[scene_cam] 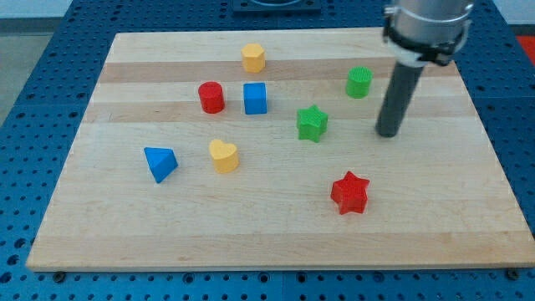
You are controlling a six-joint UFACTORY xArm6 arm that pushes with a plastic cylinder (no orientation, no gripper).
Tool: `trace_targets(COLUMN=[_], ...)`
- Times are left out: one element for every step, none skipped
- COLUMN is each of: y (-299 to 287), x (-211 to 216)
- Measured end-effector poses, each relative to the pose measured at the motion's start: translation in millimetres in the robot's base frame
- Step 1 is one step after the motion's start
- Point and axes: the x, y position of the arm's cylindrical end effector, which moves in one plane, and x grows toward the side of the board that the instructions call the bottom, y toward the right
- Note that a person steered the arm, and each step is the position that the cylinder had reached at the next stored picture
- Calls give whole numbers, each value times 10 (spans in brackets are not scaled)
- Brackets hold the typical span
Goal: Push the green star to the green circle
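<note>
The green star (312, 123) lies on the wooden board right of the middle. The green circle (359, 82), a short cylinder, stands above and to the right of it, a small gap apart. My tip (386, 134) rests on the board to the right of the green star, slightly lower than it, and below the green circle. It touches neither block.
A red star (349, 192) lies below the green star. A blue cube (255, 98), a red cylinder (211, 97) and a yellow hexagon (253, 58) sit to the upper left. A yellow heart (223, 155) and a blue triangle (160, 163) lie at the left.
</note>
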Motion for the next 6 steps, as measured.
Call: trace_targets(y=[-406, -764, -967, -967, -1024, -1123], x=[129, 227, 233, 233, 220, 154])
